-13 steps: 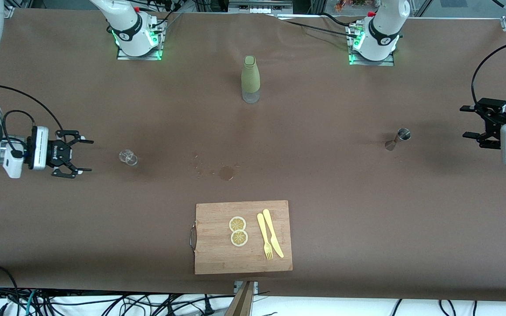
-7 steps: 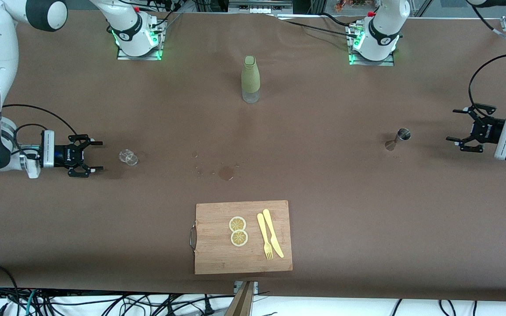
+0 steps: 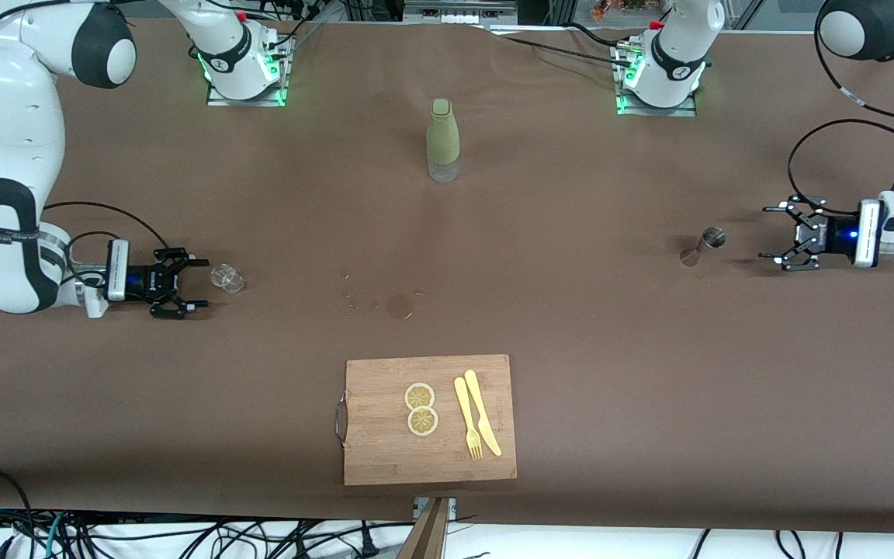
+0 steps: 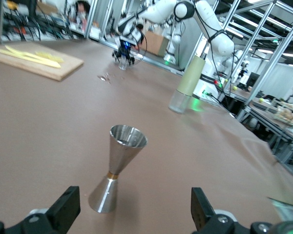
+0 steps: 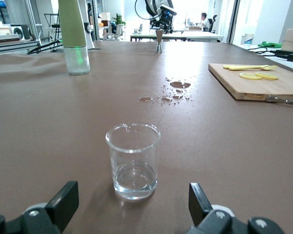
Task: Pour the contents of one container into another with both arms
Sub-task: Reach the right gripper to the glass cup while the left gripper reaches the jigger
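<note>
Front view: right gripper (image 3: 200, 285), jaws spread, is brought closer to glass (image 3: 226, 278); left gripper (image 3: 770, 233), spread too, toward jigger (image 3: 701, 246).

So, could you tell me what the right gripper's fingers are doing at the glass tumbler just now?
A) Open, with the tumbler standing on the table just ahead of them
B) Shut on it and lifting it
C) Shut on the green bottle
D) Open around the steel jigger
A: the right gripper is open low at the table, and the glass tumbler stands untouched just ahead of its fingers.
</note>
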You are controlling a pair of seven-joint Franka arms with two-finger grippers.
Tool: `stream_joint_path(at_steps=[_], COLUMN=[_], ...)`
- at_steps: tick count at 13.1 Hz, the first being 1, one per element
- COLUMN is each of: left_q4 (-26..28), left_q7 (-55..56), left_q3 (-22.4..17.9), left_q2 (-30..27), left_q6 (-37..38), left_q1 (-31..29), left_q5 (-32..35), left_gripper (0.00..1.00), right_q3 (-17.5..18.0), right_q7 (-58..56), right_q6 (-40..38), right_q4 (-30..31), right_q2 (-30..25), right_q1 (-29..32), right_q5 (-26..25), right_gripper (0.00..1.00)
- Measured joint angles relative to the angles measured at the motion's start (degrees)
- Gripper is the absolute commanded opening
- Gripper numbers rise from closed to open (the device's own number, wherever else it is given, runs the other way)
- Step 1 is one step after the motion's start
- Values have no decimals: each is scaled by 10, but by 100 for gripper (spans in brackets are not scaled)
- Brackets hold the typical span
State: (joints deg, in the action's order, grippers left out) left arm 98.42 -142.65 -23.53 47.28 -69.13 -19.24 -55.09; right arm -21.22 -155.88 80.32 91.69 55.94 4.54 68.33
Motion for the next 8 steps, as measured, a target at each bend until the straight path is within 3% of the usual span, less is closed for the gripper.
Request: stream_joint_path(at_steps=[4,8], left_q4=[11,11], left_q7=[-137,-171], left_q3=[3,29], left_q2=[46,66], left_q6=[1,0], left_q1=[-1,1], left_q5=[-61,-99], left_gripper=[100,100], right_q3=[16,24], right_q7=[0,-1], right_q6=[-4,-4], right_q4=[-3,-4], right_q2=[14,22], right_q1=[-4,-18], right_q5=[27,49], right_gripper=[100,100])
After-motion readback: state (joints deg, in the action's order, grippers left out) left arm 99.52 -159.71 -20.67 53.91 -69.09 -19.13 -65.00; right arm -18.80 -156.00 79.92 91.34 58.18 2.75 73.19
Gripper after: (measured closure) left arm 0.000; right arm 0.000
